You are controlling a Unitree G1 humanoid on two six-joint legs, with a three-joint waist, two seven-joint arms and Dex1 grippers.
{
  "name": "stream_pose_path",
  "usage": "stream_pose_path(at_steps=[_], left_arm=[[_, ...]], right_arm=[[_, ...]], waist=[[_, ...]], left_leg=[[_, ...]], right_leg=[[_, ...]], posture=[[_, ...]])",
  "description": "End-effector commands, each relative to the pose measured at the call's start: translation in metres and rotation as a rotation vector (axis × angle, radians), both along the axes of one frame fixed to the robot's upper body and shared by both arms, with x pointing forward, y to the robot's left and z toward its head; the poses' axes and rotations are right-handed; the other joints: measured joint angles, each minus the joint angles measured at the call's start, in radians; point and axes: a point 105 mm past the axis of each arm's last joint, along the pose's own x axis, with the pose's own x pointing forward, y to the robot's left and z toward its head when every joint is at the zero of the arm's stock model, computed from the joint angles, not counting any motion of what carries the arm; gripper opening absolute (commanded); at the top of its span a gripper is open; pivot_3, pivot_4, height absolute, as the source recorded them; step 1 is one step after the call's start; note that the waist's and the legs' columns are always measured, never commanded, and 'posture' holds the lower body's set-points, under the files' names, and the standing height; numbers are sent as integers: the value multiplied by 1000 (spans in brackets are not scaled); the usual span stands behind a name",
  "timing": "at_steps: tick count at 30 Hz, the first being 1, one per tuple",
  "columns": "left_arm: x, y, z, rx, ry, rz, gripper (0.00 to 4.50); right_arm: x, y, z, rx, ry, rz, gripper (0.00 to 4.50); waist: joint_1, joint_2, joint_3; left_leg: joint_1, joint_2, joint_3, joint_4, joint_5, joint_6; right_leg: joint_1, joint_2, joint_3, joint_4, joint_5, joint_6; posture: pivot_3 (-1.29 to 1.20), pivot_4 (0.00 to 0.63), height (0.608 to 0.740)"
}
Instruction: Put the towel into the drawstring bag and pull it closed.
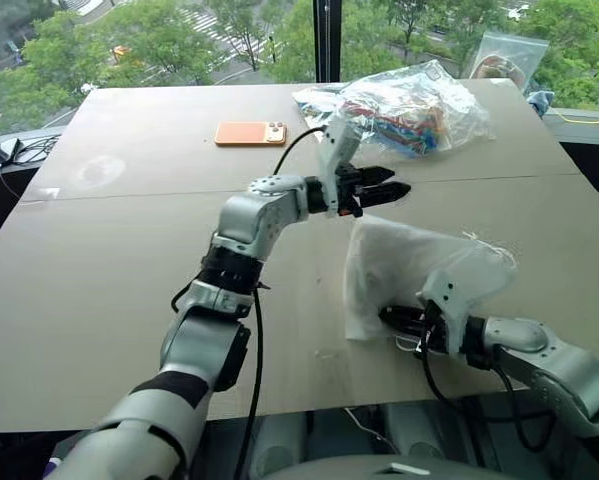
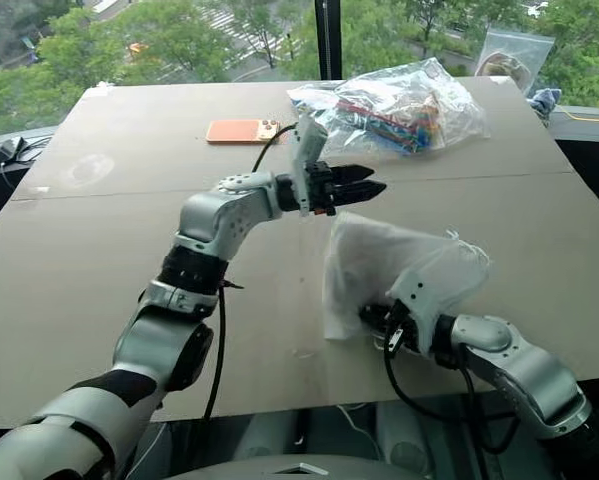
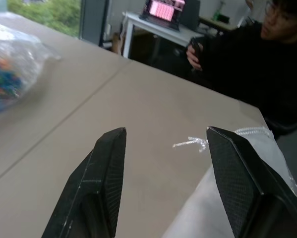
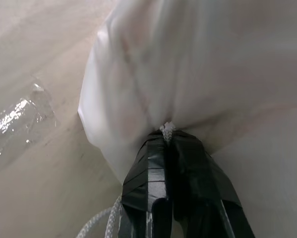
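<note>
The drawstring bag (image 1: 409,270) lies as a white, puffed-up pouch on the table's near right part, its frayed cord end (image 1: 494,243) at the right. My right gripper (image 1: 394,320) is at the bag's near edge, shut on the white cord (image 4: 166,129) where the fabric gathers; more cord (image 4: 101,225) trails beneath it. My left gripper (image 1: 394,187) hovers open just above the far side of the bag, pointing right, with nothing between its fingers (image 3: 106,168). The towel is hidden from view.
An orange phone (image 1: 250,133) lies toward the far side of the table. A clear plastic bag of colourful items (image 1: 399,105) sits far right, with another clear bag (image 1: 504,60) behind it. A person (image 3: 257,64) in black sits beyond the table's right end.
</note>
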Motion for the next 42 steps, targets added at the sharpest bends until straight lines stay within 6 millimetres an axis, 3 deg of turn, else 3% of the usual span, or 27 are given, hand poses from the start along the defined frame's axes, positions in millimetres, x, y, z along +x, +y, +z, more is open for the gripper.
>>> stream_pose_path(at_steps=[1, 3, 7, 10, 14, 17, 19, 20, 24, 35, 42], left_arm=[[-12, -3, -34, 180, -23, -130, 2619], [-21, 9, -53, 258, -9, -181, 2619], [-65, 58, -80, 303, 137, -228, 2619], [-84, 81, -75, 237, 263, -91, 2619], [-91, 98, -58, 94, 331, 30, 2619], [-90, 106, -47, -27, 375, 108, 2619], [-89, 113, -36, -131, 412, 144, 2619], [-87, 116, -31, -171, 410, 163, 2619], [-41, 140, -10, -260, 310, 404, 2619], [20, 108, -2, -3, -5, 321, 2619], [27, 108, -11, 113, -122, 242, 2619]], right_arm=[[-5, -11, -22, -80, 32, -12, 0], [-2, -20, -22, -112, -9, -45, 0], [23, -49, -4, -195, -197, -165, 0], [37, -52, 30, -156, -332, -116, 0], [55, -44, 62, -29, -361, -51, 0], [59, -43, 54, -89, -341, 18, 0], [57, -43, 37, -154, -309, 50, 0], [55, -43, 29, -172, -292, 65, 0], [39, -39, -6, -239, -224, 126, 0], [30, -31, -13, -202, -205, 78, 0], [26, -31, -10, -195, -211, 33, 0]], waist=[[-7, 0, 0], [-12, 0, 0], [-23, 1, -1], [-16, 0, 0], [2, 0, 1], [10, -1, 1], [11, 0, 1], [11, -1, 1], [10, -1, 0], [6, -5, -2], [7, -5, -2]], left_leg=[[0, 0, 0, 0, 0, 0], [0, 0, 0, -2, 0, 0], [2, 0, 1, -5, 0, 0], [3, 0, 3, -6, 0, 0], [1, 0, 0, -1, 0, 0], [1, 0, -1, 0, 0, 0], [0, 0, -3, 0, 0, 0], [0, 0, -3, 0, 0, 0], [-1, -1, -2, 0, 0, 0], [2, -1, -2, 0, 0, 0], [1, -1, -1, -3, 0, 0]], right_leg=[[0, 0, 0, 0, 0, 0], [-2, 0, 1, 1, 0, -2], [-3, 0, 5, 1, 0, -2], [-3, -1, 6, 2, -1, -2], [-3, -1, 2, 2, -2, -3], [-3, -1, 2, 4, -1, -2], [-2, -1, 0, 4, -1, -1], [-2, -1, 0, 4, -1, -1], [-3, -1, 1, 3, 2, -5], [0, 0, 1, 3, 2, -5], [-1, 0, 2, 1, 2, -6]], posture=[[0, 150, 740], [0, 150, 740], [0, 150, 740], [0, 150, 740], [0, 150, 740], [0, 150, 740], [0, 150, 740], [0, 150, 740], [0, 150, 740], [0, 150, 740], [0, 150, 740]])
